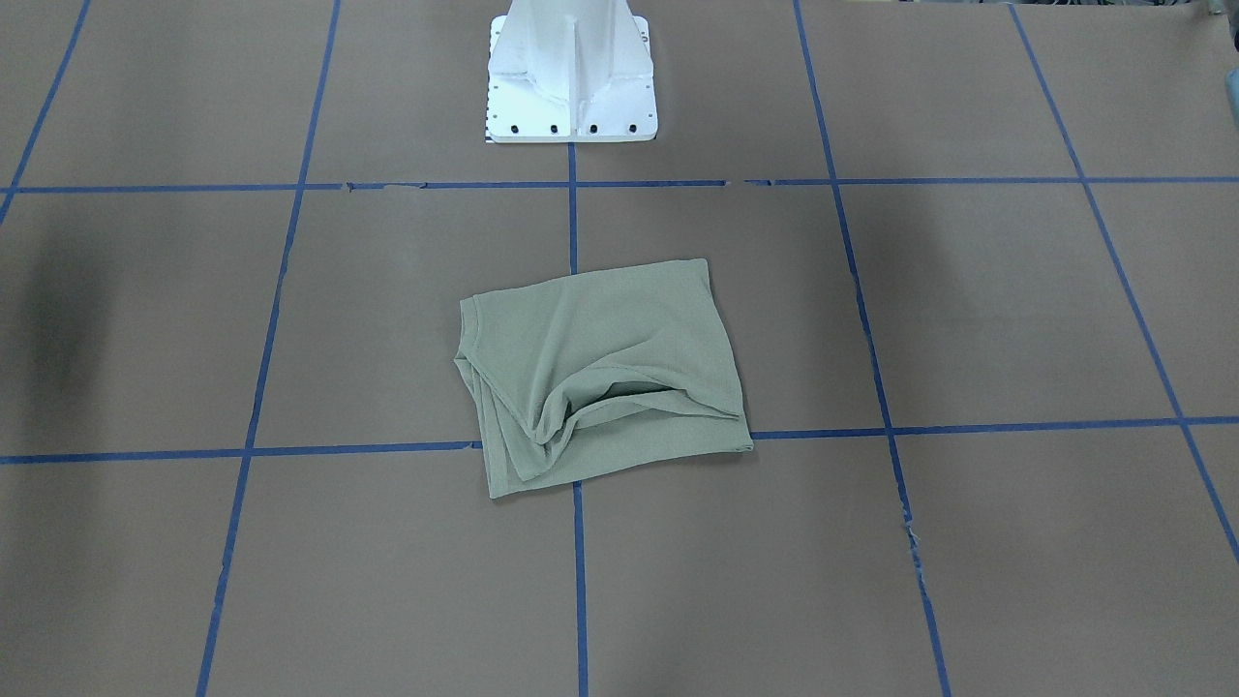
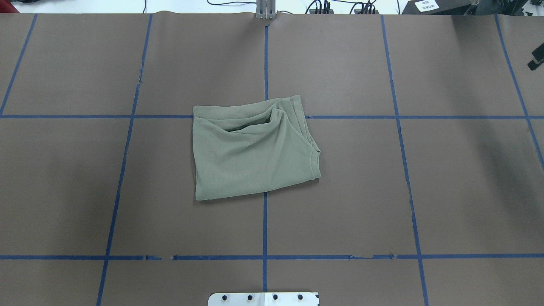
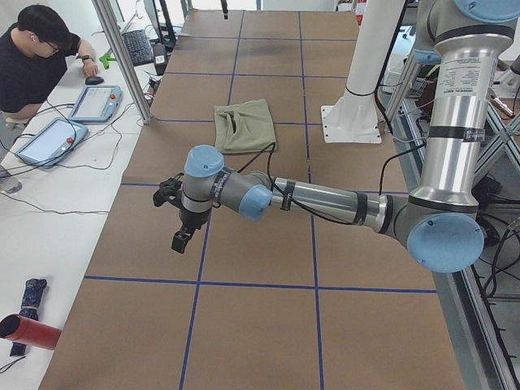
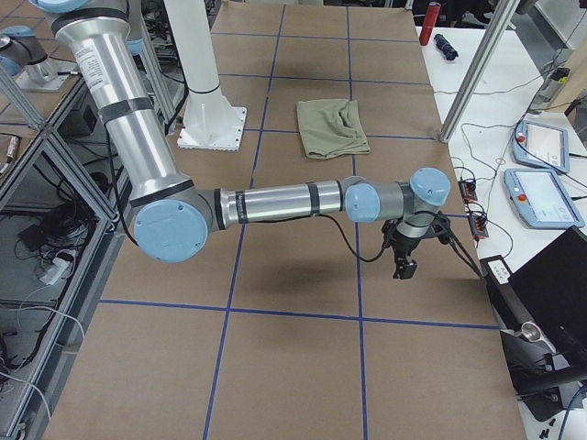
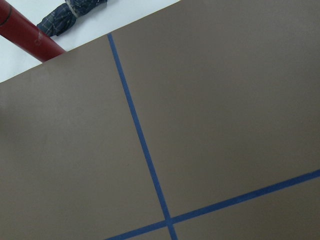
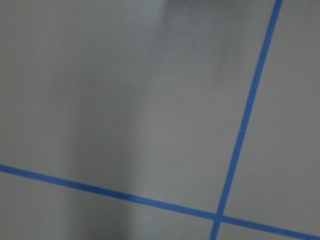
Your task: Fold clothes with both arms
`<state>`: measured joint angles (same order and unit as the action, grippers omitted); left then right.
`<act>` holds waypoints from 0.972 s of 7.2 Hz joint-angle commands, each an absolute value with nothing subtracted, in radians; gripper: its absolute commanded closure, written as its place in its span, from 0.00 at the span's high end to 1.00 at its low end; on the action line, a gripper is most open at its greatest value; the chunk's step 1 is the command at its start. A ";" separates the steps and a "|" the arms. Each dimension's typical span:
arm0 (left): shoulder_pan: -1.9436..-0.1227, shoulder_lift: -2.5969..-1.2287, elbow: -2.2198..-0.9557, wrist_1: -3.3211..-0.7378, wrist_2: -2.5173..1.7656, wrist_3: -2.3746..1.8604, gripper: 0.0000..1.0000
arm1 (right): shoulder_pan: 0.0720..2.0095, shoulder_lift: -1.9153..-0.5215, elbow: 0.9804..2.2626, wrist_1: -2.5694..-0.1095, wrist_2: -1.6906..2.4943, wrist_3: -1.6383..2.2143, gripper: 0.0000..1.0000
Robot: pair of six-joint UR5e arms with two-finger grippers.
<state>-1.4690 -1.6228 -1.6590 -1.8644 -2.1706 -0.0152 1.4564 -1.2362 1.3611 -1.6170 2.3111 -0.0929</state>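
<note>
**Shirt bundled, arms stretched wide**

Sage-green shirt (image 2: 250, 153) is lying mid-table (image 2: 340, 191) as a rumpled, roughly rectangular bundle. Its neck rim is showing at one edge, and one fold is gaping open. Left arm (image 3: 325, 199) and right arm (image 4: 275, 202) are reaching out low, both well apart from it.

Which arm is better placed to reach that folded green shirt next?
Left, but only just. Both hands hang over bare table far out to either side, the left hand and the right hand about equally distant. The shirt lies slightly more on the robot's left half.
</note>
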 commanded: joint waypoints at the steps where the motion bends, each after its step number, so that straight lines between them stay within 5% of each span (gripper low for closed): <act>1: -1.485 -1.614 -1.652 -1.882 -2.175 -0.046 1.00 | 1.490 -1.336 1.434 -1.634 2.306 -0.123 1.00; 7: -1.489 -1.501 -1.600 -1.987 -2.180 -0.051 1.00 | 1.563 -1.534 1.628 -1.601 2.307 -0.066 1.00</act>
